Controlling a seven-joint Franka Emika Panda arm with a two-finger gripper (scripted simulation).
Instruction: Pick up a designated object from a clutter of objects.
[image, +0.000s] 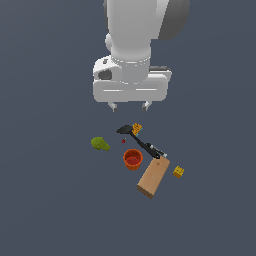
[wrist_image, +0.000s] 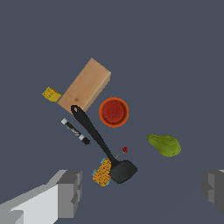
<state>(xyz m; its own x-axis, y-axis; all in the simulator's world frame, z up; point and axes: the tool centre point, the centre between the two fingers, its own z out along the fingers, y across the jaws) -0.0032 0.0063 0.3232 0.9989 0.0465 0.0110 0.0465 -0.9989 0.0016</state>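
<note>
Honestly you're barely started here. Going left to right in the exterior view: pear (image: 100, 144) sits off at about 9 o'clock from the cup (image: 133, 159), then the spoon (image: 136, 137) runs diagonally just above the cup, head toward 10 o'clock, handle end up against the block (image: 153, 178). The checkered piece (image: 136, 128) is right beside the spoon's head, and the pen (image: 156, 149) lies alongside the handle, so it's crowded. The cube (image: 178, 172) is furthest right.

Your gripper (image: 130, 105) hangs above the counter (image: 50, 210) with jaws spread wide, holding nothing. The spoon's untouched, so descent, grasp and lift are all left.
</note>
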